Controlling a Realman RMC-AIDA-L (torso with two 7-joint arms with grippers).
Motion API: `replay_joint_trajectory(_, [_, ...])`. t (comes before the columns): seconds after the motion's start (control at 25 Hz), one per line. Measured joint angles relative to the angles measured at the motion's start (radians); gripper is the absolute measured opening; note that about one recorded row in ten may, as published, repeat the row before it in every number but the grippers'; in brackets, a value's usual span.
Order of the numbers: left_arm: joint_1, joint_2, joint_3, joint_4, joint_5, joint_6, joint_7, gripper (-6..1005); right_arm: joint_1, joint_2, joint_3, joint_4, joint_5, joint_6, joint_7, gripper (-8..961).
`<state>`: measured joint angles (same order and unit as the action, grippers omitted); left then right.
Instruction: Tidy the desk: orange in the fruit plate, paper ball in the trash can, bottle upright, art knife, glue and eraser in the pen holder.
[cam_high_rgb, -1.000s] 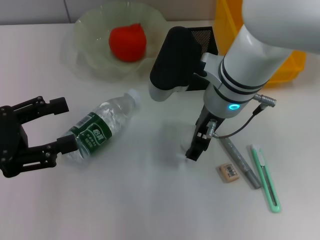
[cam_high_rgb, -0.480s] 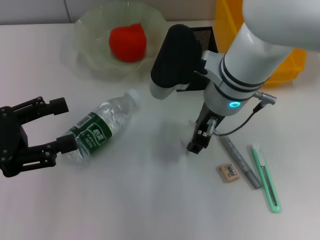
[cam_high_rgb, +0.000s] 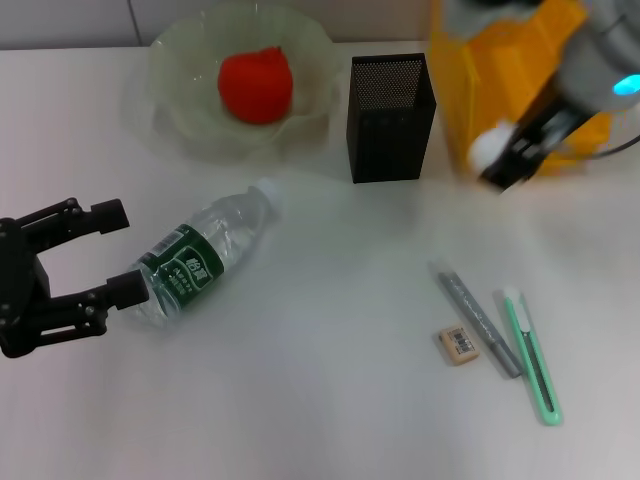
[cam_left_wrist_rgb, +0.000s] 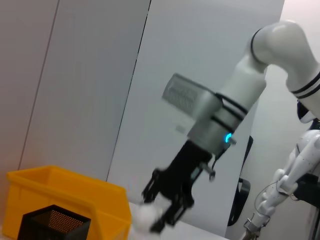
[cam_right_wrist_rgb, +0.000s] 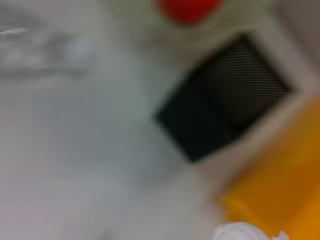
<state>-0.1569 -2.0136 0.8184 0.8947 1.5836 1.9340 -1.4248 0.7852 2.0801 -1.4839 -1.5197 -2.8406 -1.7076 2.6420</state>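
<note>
My right gripper (cam_high_rgb: 497, 160) is shut on the white paper ball (cam_high_rgb: 487, 147) and holds it in the air at the front of the yellow trash bin (cam_high_rgb: 520, 70). The left wrist view shows the right gripper (cam_left_wrist_rgb: 167, 210) with the ball (cam_left_wrist_rgb: 144, 218). The orange (cam_high_rgb: 255, 86) lies in the pale green fruit plate (cam_high_rgb: 180, 60). The clear bottle (cam_high_rgb: 205, 250) lies on its side. My left gripper (cam_high_rgb: 118, 252) is open at the bottle's base end. The grey glue stick (cam_high_rgb: 478, 322), eraser (cam_high_rgb: 458, 345) and green art knife (cam_high_rgb: 531, 356) lie on the table at the right.
The black mesh pen holder (cam_high_rgb: 392, 116) stands between the plate and the yellow bin. It also shows in the right wrist view (cam_right_wrist_rgb: 225, 115), beside the bin (cam_right_wrist_rgb: 280, 185).
My right arm has swung up and to the right, from the middle of the table to the yellow bin, with the paper ball in its gripper. The left gripper has hardly moved.
</note>
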Motion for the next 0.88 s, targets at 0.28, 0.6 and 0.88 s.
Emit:
replay_joint_trajectory(0.28, [-0.001,0.004,-0.006,-0.026,0.001,0.008,0.041,777,-0.088,0.000,0.211,-0.060,-0.055,0.107,-0.079,559])
replay_joint_trajectory(0.6, [-0.002,0.005,-0.008,-0.049,0.001,0.014,0.083,771,-0.139,-0.001,0.281,0.188,0.090,0.486,-0.209,573])
replay_joint_trajectory(0.88, [-0.009,0.013,-0.009,-0.085,0.001,0.016,0.084,767,-0.093,-0.003,0.366,0.347,0.157,0.592,-0.298,677])
